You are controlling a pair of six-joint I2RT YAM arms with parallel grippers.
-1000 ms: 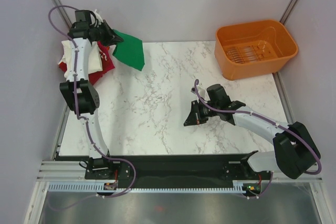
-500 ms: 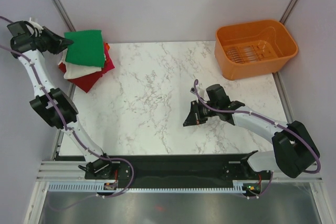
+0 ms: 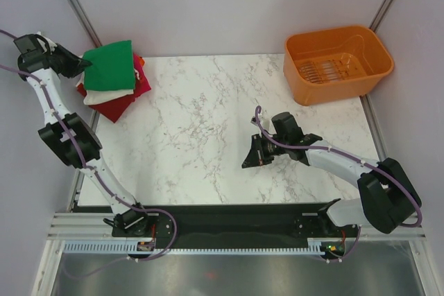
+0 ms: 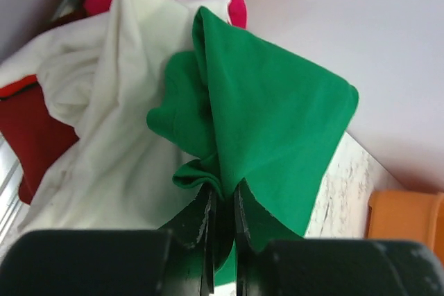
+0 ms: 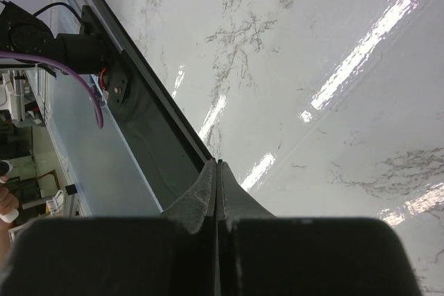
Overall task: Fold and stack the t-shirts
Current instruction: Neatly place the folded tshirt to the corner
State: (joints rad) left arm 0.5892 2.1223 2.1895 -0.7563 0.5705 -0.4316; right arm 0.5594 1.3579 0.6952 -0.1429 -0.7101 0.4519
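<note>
Green tee (image 3: 109,65) is pinched at its left edge by the left gripper (image 3: 78,65), with the jaws clamped on a bunched fold. It is laid on top of the stack at the far-left corner of the table (image 3: 194,136), over the cream-white shirt (image 3: 103,96) and red shirt (image 3: 116,107). Right gripper (image 3: 248,160) is held over the marble right of centre, fingers pressed together, nothing gripped. Orange basket (image 3: 338,64) is seen far right.
</note>
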